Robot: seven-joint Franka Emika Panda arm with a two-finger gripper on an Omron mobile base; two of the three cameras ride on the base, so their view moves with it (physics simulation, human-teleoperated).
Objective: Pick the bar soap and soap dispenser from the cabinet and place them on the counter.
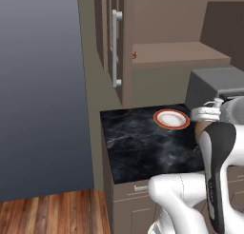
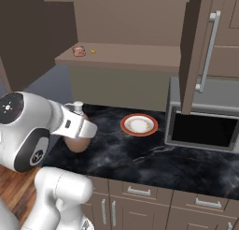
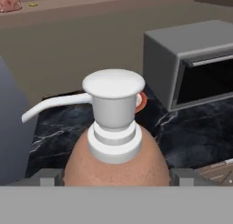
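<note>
Soap dispenser [image 3: 113,155]: one rounded, matte brown bottle with a smooth white pump top and curved spout, standing on the black, white-veined marble counter [image 1: 138,147]. The gripper [image 3: 113,184] sits spread wide around its body, one tip on each side. One small bar soap [image 2: 78,51] lies on the wooden cabinet [image 2: 126,56] shelf. One orange-rimmed round plate [image 2: 139,125] rests beside one boxy grey microwave [image 2: 205,126].

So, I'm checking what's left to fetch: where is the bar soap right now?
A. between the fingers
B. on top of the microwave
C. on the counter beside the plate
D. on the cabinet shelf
D: the bar soap lies on the open cabinet shelf, above the counter.
</note>
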